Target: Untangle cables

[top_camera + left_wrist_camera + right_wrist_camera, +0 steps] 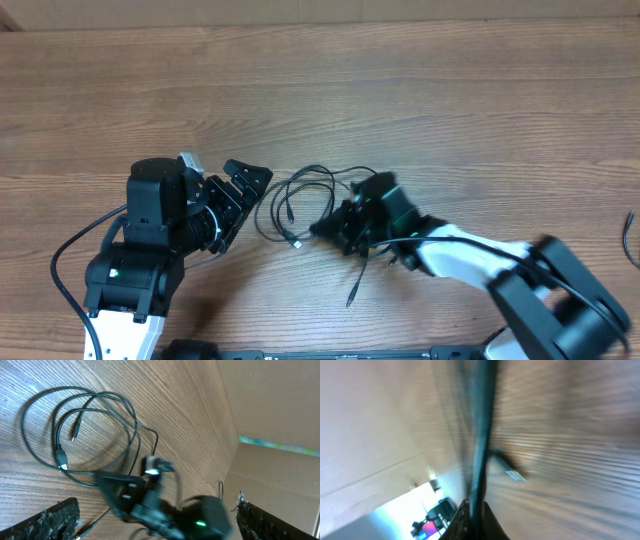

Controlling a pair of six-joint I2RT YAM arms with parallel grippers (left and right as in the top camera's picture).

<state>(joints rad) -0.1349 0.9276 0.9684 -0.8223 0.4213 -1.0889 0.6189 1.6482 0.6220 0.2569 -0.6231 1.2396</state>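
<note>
Mid-job on the wooden bench (400, 80): my two arms face each other across the cables (290, 215), a loose nest of thin black loops lying flat between them.

My right pincer (325, 228) is clenched at the right-hand side of the nest. Its own camera is badly blurred, but a dark strand seems to run straight out from between the tips, so I take it that I have one cord gripped there. My left pincer (244, 194) is released, jaws spread wide, just beside the left rim of the loops and touching nothing that I can make out.

As I read it, the step in hand is the first grip on a single strand, with the pull just begun. The next move calls for drawing that strand farther away to my right, slowly, while the left pincer closes on the far side of the loops so the whole bundle does not slide along with it.

From overhead the nest is a rough oval, its long axis running from one pincer to the other. Two plugged ends (73, 435) lie inside the loops and point toward my side of the bench. One loose tail (352, 295) trails out of the nest the same way, beside my right arm.
</note>
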